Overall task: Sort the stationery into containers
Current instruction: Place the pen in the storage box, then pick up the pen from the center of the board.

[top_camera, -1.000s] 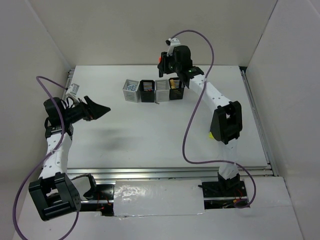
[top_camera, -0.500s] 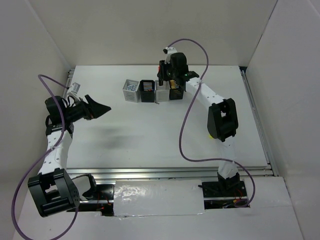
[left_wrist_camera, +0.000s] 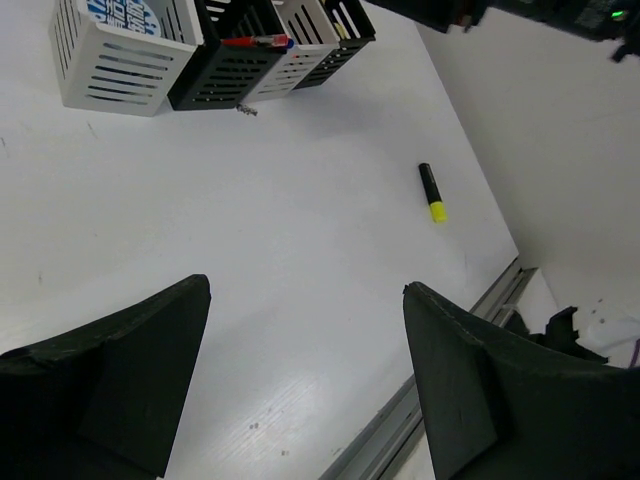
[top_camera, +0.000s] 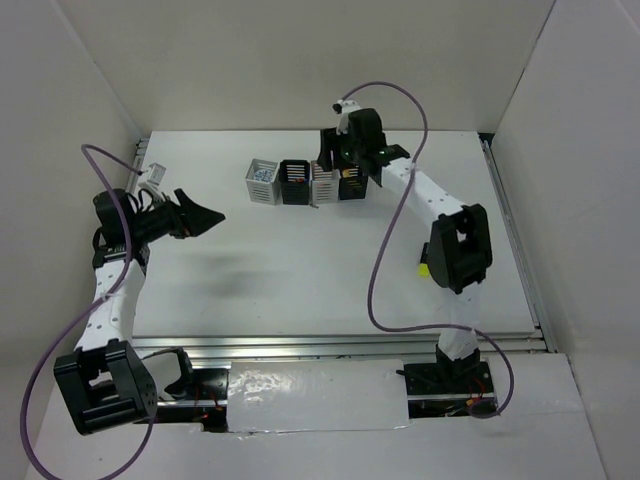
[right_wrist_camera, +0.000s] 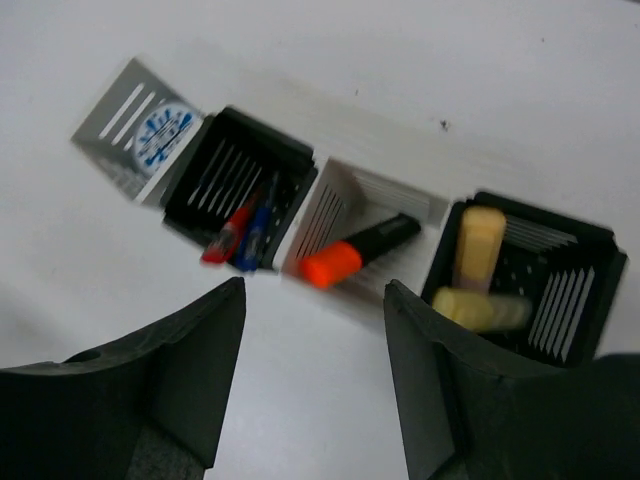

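Hovering with right fingers (right_wrist_camera: 165, 390) spread and empty over the row of cups (top_camera: 295, 182), just above the orange-black highlighter (right_wrist_camera: 360, 250) lying slantwise in the light grey cup (right_wrist_camera: 333, 205). Holding left fingers (left_wrist_camera: 120, 390) likewise released, high over the worktop (left_wrist_camera: 300, 290). Probably between items. Next, likely: reach for the yellow-black highlighter (left_wrist_camera: 431, 192) lying loose on the worktop, line up across its barrel, grasp.

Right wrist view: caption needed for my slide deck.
Open right claw above the row of cups; orange-black highlighter sits in a grey cup.
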Robot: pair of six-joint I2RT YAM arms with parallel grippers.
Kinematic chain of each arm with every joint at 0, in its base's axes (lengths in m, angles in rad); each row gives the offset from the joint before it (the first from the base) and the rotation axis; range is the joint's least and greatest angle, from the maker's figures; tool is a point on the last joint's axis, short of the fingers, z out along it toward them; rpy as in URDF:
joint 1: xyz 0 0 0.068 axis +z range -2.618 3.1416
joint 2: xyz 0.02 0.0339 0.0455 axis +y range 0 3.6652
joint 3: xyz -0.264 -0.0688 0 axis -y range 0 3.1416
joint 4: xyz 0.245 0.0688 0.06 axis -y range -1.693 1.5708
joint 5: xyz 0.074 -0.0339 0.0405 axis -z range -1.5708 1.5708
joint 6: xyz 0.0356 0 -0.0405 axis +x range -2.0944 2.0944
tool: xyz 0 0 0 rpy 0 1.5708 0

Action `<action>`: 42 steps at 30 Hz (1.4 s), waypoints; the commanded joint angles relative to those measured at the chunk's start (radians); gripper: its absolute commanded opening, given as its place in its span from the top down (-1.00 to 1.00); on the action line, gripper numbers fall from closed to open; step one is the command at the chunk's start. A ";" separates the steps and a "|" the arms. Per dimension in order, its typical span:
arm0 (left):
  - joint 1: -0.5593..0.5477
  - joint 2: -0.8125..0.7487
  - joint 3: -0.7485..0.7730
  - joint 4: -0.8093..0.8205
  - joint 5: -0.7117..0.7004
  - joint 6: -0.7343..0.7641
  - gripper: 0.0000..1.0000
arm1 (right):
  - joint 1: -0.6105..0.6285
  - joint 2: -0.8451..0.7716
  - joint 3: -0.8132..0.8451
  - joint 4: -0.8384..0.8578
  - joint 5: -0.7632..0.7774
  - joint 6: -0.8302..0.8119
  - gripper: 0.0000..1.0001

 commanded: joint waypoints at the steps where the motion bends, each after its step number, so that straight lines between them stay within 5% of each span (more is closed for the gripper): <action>1: -0.031 -0.041 0.067 -0.039 -0.019 0.123 -0.80 | -0.050 -0.296 -0.077 -0.094 -0.057 -0.003 -0.27; 6: -0.142 -0.071 0.081 -0.089 -0.108 0.206 -0.78 | -0.151 -0.565 -0.309 -0.324 0.041 0.009 -0.21; 13: -0.199 -0.068 0.096 -0.119 -0.163 0.225 -0.76 | -0.260 -0.759 -0.742 -0.387 0.200 0.150 -0.33; 27: -0.246 -0.065 0.167 -0.238 -0.227 0.283 -0.76 | -0.461 -0.442 -0.708 -0.467 0.184 0.303 -0.21; 39: -0.249 -0.040 0.176 -0.228 -0.215 0.277 -0.75 | -0.495 -0.295 -0.676 -0.430 0.161 0.293 -0.08; 42: -0.254 -0.040 0.172 -0.227 -0.186 0.304 -0.73 | -0.498 -0.262 -0.664 -0.426 0.141 0.290 0.10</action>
